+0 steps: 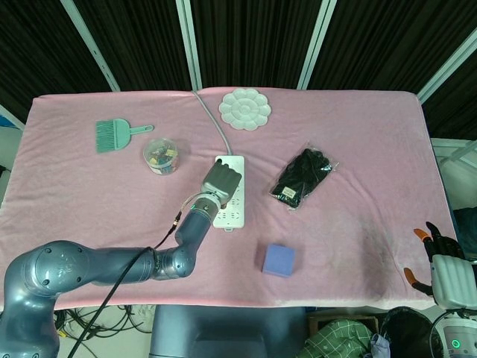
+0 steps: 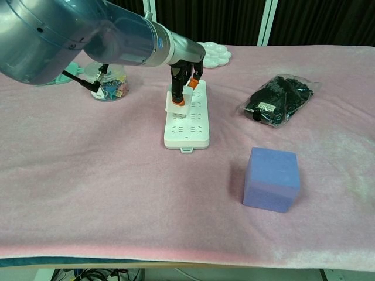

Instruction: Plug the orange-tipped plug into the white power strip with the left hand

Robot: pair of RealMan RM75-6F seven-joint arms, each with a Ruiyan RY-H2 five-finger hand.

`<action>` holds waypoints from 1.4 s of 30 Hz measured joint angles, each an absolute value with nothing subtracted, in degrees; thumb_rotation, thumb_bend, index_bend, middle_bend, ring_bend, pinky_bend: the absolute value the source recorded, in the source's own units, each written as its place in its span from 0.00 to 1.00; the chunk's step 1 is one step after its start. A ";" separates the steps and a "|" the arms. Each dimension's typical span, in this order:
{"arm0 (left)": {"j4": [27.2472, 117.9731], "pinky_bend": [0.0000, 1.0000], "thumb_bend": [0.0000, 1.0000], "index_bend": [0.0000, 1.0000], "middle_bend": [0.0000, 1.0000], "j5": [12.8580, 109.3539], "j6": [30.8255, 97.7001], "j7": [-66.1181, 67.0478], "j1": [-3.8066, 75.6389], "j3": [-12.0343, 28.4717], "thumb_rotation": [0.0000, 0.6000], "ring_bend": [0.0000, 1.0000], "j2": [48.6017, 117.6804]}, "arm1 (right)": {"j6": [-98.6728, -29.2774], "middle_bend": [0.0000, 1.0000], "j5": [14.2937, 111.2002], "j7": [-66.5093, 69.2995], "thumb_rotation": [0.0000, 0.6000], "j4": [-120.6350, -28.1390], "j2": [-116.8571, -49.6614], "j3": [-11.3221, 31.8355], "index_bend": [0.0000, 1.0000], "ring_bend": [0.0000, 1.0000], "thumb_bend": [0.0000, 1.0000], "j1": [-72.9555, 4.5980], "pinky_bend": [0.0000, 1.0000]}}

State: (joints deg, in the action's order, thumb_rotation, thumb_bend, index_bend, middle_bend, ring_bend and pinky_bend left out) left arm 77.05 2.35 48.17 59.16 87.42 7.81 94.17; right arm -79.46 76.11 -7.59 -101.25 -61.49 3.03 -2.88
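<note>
- The left robot hand (image 2: 184, 73) hangs directly over the far half of the white power strip (image 2: 187, 120), fingers pointing down and closed around the orange-tipped plug (image 2: 181, 99).
- The plug sits under the fingers with its white body at the strip's face, near its left edge; I cannot tell whether the pins are in a socket or only resting on top.
- The strip's long axis runs away from the robot, its cable (image 1: 211, 119) leaving the far end, so any correction looks likely to be a small slide along or across it, followed by a straight push down.
- The right robot hand (image 1: 440, 265) is well apart from the strip, off the near right corner of the worktop (image 1: 358, 224), fingers loosely apart and holding nothing.
- From the head view the left hand's back hides the plug entirely; only the chest view shows that hand's orange fingertips and the plug body meeting the strip.
- The head view, in turn, shows the whole strip and how the hand sits along it.
</note>
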 measured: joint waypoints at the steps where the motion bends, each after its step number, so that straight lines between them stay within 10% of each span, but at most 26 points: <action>1: 77.00 0.17 0.58 0.60 0.61 2.36 48.16 59.19 87.41 7.76 1.00 0.25 94.21 | -79.46 0.06 76.12 -7.59 1.00 -101.26 -61.50 3.03 0.18 0.17 0.20 -2.88 0.14; 42: 75.87 0.17 0.58 0.60 0.62 2.52 47.56 59.45 87.12 7.01 1.00 0.25 95.08 | -79.30 0.06 76.27 -7.56 1.00 -101.33 -61.51 2.89 0.18 0.17 0.20 -2.92 0.14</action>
State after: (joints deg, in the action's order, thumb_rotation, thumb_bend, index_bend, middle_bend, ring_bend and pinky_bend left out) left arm 75.87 2.52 47.56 59.45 87.12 7.01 95.08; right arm -79.30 76.27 -7.56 -101.33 -61.51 2.89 -2.92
